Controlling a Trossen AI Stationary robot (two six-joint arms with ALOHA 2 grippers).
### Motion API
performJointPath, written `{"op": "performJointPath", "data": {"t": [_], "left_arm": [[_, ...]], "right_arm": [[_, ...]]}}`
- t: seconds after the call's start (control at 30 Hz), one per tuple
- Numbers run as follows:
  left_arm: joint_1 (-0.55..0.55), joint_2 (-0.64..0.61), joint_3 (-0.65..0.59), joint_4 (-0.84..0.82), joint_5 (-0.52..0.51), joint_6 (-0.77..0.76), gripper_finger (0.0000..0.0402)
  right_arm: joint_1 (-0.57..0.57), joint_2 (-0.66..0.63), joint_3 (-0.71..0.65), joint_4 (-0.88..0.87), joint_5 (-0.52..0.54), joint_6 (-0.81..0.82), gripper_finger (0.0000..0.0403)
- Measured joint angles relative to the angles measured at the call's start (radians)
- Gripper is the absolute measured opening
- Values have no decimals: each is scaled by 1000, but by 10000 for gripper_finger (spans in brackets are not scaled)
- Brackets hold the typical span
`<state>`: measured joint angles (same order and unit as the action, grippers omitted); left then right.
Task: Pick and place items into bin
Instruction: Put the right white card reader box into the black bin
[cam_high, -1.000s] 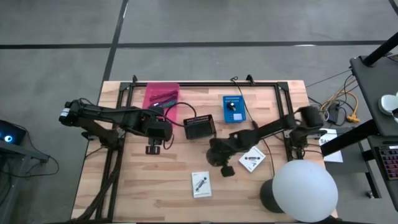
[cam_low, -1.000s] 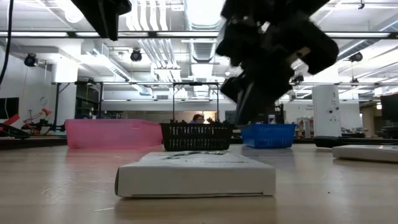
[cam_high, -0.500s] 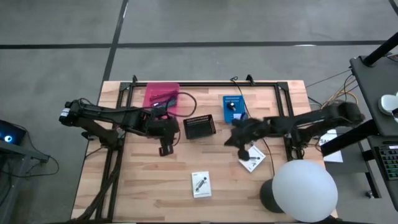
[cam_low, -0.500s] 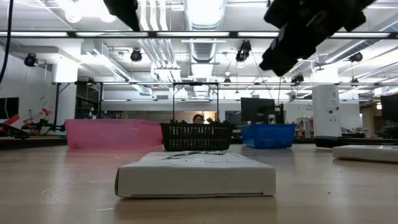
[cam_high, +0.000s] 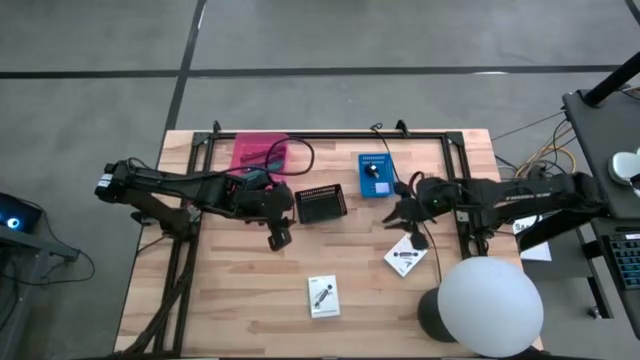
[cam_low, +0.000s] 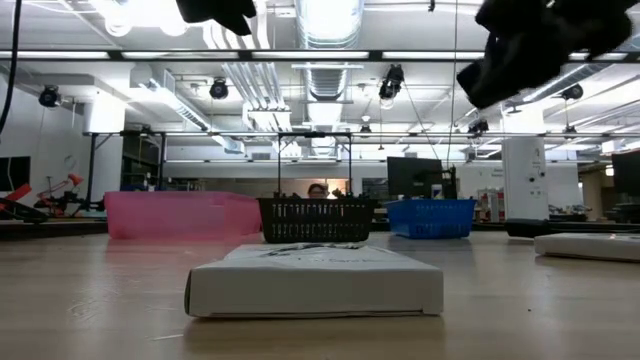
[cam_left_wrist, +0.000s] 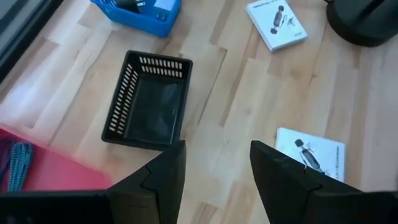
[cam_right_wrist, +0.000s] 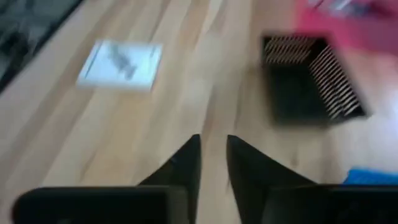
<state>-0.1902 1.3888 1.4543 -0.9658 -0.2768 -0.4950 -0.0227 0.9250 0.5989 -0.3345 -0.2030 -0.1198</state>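
Observation:
Two white flat packets lie flat on the wooden table: one (cam_high: 322, 296) near the front middle, which is also the close one (cam_low: 315, 280) in the low view, and one (cam_high: 404, 261) to its right. My right gripper (cam_high: 412, 238) hangs above the right packet's far edge; its fingers (cam_right_wrist: 186, 158) stand a narrow gap apart with nothing between them. My left gripper (cam_high: 279, 238) hovers left of the black basket (cam_high: 321, 204). It is open and empty, and its fingers (cam_left_wrist: 171, 165) point down at a slant toward bare wood.
Three containers stand in a row at the back: a pink bin (cam_high: 244, 160) with cords inside, the black basket (cam_left_wrist: 148, 102) and a blue bin (cam_high: 376, 174) holding a dark object. A white globe lamp (cam_high: 490, 306) fills the near right corner. Black rails frame the table.
My right gripper has drawn back from the table's middle toward the right edge and has risen, leaving the low view's centre for its upper right. My left gripper has swung a little toward the black basket and rolled at the wrist. The packets have stayed put.

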Motion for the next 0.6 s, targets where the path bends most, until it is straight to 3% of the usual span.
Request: {"op": "performJointPath", "data": {"t": [0.2, 0.3, 0.6], "left_arm": [[0, 0, 0, 8, -36, 0, 164], [0, 0, 0, 8, -47, 0, 164], [0, 0, -1, 7, -80, 0, 164]], "right_arm": [[3, 41, 15, -219, -35, -182, 141], [8, 65, 14, -275, -101, -238, 165], [49, 138, 12, -345, -178, -348, 175]]}}
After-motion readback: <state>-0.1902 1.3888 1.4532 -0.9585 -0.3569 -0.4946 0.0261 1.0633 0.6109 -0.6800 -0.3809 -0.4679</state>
